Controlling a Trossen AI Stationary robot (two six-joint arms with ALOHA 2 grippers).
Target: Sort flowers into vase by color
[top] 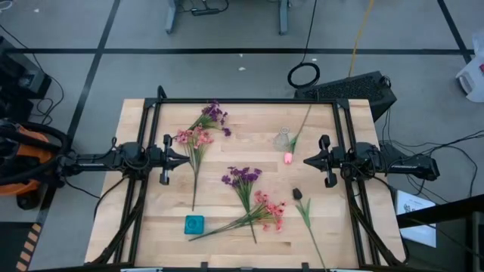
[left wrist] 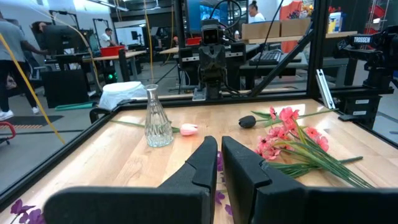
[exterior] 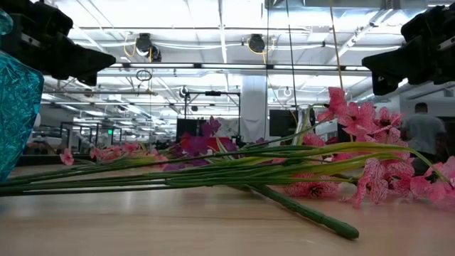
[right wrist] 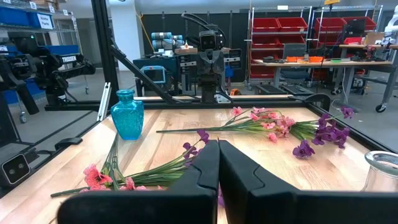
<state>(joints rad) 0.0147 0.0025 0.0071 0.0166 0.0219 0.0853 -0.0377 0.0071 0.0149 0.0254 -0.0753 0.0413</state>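
Both grippers, left (top: 184,159) and right (top: 308,160), hover pressed together and empty at mid-frame edges, so I'd pinch the light, floppy flowers (top: 246,198), strewn across the centre, low on their thin, slippery stems.

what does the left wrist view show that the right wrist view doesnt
Only the left wrist view shows the whole clear glass vase, the pink bud lying just past it, and the dark bud. Only the right wrist view shows the blue vase. Both show a pink spray on the wooden table, that arm's own shut, empty gripper, left gripper and right gripper, and the opposite arm across the table.
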